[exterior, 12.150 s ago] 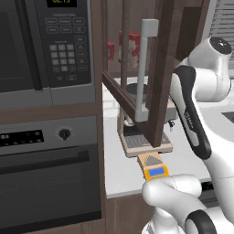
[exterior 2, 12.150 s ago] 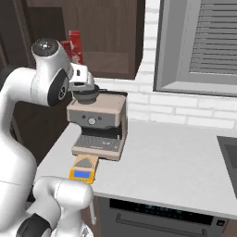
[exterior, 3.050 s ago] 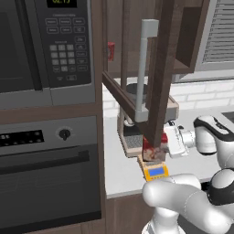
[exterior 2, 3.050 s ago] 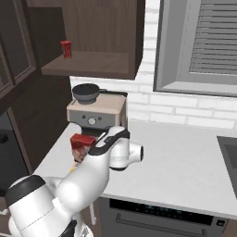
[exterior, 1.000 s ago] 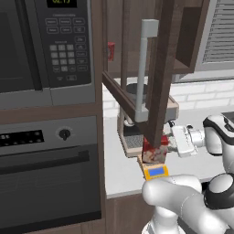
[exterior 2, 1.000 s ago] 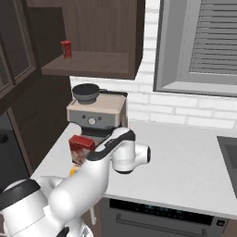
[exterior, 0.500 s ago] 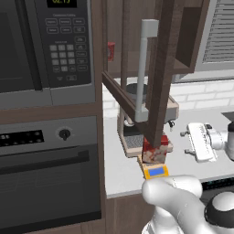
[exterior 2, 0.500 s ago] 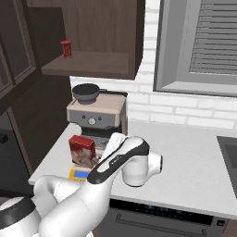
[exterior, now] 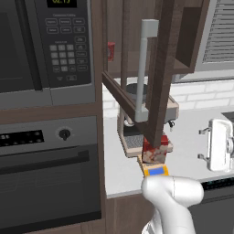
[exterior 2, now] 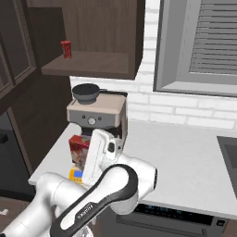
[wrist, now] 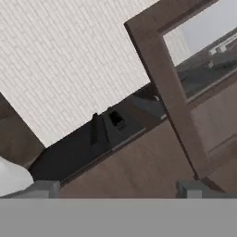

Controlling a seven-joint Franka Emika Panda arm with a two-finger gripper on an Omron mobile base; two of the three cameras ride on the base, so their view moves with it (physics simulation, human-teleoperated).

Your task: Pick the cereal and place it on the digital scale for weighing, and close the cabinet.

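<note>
My gripper [wrist: 118,189] stood wide open with nothing in it. In the hand view the two fingertips [wrist: 190,187] rose far apart at the bottom edge, with bare air between them. The hand was tilted upward, so beyond the tips I saw the white brick wall [wrist: 69,60] and the dark brown wood of the cabinet [wrist: 139,171] above.

The cereal [exterior: 153,151] was to the left of the gripper, apart from it and not touched by either finger. It stood upright on the digital scale [exterior: 155,172], whose blue display showed on the side nearer my base. Just behind the box, farther from me, was the coffee machine [exterior 2: 97,113]. All three sat on the tabletop [exterior 2: 185,148] to the gripper's left, and the bare stretch of that surface ran away to its right.

The cabinet was open. Its glass-panelled door [exterior: 161,68] stuck out over the tabletop, above the gripper and to its left, with the long silver-grey bar handle [exterior: 145,68] standing vertical on it. On the shelf inside, high above the gripper, a small red item [exterior 2: 66,48] stood alone. Farther left were the black microwave [exterior: 45,45] and the oven [exterior: 45,169] below it. Up to the gripper's right was the window [exterior 2: 203,46] with its blinds.
</note>
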